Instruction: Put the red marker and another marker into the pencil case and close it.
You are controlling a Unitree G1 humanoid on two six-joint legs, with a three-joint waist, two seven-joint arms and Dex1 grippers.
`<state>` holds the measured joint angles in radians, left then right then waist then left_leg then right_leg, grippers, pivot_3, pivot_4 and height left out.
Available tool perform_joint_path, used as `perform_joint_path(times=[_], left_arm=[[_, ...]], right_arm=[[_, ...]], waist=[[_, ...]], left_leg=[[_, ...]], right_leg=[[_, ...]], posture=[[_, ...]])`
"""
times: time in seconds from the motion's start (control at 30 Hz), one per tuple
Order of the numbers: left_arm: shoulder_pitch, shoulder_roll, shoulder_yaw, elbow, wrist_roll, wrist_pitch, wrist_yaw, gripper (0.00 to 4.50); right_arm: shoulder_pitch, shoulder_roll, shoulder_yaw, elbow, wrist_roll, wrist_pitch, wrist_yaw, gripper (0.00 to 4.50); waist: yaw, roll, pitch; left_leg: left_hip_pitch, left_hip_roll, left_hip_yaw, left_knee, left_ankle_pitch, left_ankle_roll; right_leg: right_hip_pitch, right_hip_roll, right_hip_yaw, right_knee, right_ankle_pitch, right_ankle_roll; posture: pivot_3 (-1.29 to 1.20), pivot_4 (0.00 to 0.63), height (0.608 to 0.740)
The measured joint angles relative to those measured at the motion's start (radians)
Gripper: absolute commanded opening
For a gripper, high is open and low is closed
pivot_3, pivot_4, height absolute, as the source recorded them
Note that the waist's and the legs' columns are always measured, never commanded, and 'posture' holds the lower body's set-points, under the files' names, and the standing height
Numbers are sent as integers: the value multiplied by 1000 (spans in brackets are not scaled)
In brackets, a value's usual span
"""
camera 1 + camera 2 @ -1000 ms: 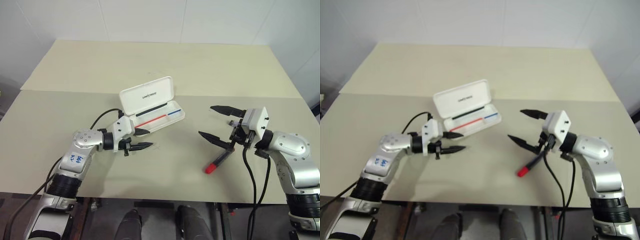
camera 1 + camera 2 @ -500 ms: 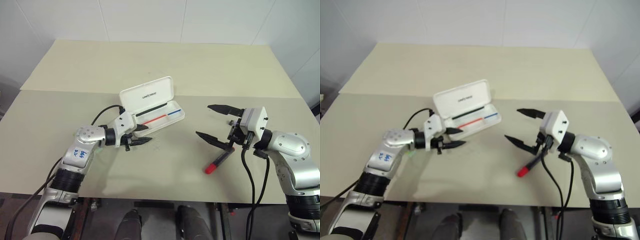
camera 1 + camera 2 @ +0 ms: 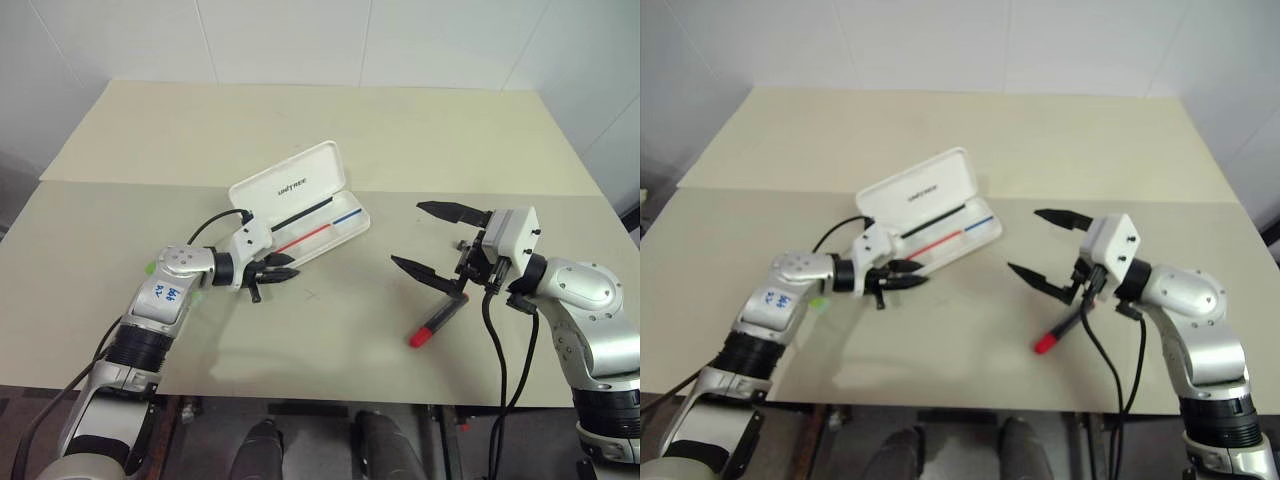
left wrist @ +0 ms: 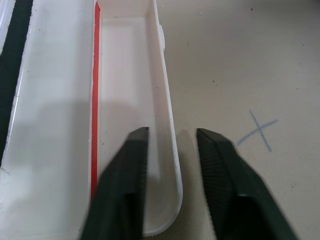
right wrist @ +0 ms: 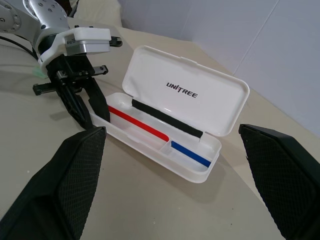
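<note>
Case [image 3: 300, 205] has swung round since a second ago as left gripper [image 3: 278, 270] pinches its front wall, right gripper [image 3: 436, 243] gaping empty above red marker [image 3: 434, 324] on table [image 3: 330, 120], green marker [image 3: 818, 302] behind left arm, nothing packed yet

The case [image 3: 300, 210] lies open near the middle of the table [image 3: 330, 125], its lid toward the far edge. The left claw [image 3: 279, 268] sits at the case's left end, one finger inside the tray, one outside its near wall. The marker [image 3: 436, 322] lies toward the near right corner, under the right claw [image 3: 432, 243].
</note>
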<state>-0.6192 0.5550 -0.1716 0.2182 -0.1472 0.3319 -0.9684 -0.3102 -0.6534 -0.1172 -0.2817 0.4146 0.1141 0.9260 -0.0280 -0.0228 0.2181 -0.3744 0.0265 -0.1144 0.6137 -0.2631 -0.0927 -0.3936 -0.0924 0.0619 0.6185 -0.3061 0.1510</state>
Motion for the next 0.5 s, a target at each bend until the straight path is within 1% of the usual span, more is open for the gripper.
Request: perform_joint_path(times=[0.03,0.3,0.5], left_arm=[[-6,0,-1,1,1,5,-4,26],[-25,20,-17,-2,15,17,-63,26],[-26,41,-32,-66,1,31,-160,26]], right_arm=[[-1,0,0,0,0,0,0,4500],[-25,0,0,0,3,-1,-1,4500],[-28,-1,0,9,4,-1,10,4500]], waist=[[0,0,0],[0,0,0],[0,0,0]], left_leg=[[0,0,0,0,0,0],[0,0,0,0,0,0],[-1,0,0,-1,0,0]], right_leg=[[0,0,0,0,0,0],[0,0,0,0,0,0],[0,0,0,-2,-1,1]], posture=[[0,150,740],[0,150,740],[0,150,740]])
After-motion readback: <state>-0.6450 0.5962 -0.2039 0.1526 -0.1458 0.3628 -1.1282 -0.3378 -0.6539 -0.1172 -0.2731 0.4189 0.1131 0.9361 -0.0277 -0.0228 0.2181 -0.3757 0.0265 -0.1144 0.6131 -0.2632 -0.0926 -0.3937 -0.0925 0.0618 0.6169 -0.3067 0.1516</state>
